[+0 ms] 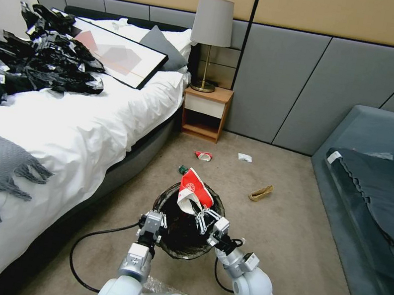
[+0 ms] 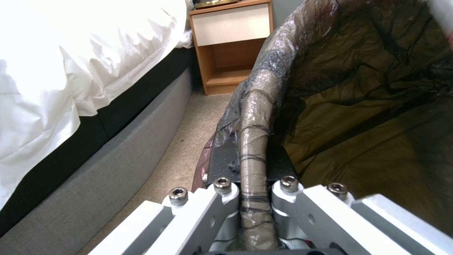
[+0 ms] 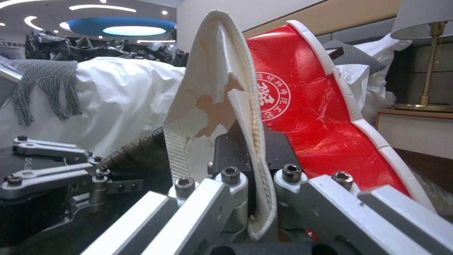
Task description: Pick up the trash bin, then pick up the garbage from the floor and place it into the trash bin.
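Head view showed the left pincer [image 1: 155, 222] clamped on the bin's [image 1: 167, 243] rim, while just beside it the right pincer [image 1: 206, 218] gripped a red-and-white wrapper [image 1: 195, 188] over the opening.

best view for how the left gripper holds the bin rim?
Left wrist view: the left gripper is shut on the trash bin rim. The head view shows it from above, the right wrist view side-on.

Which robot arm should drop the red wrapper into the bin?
The right arm, probably. Its end effector is shut on the red-and-white wrapper, right above the trash bin. The left end effector is busy, clamped on the bin's rim.
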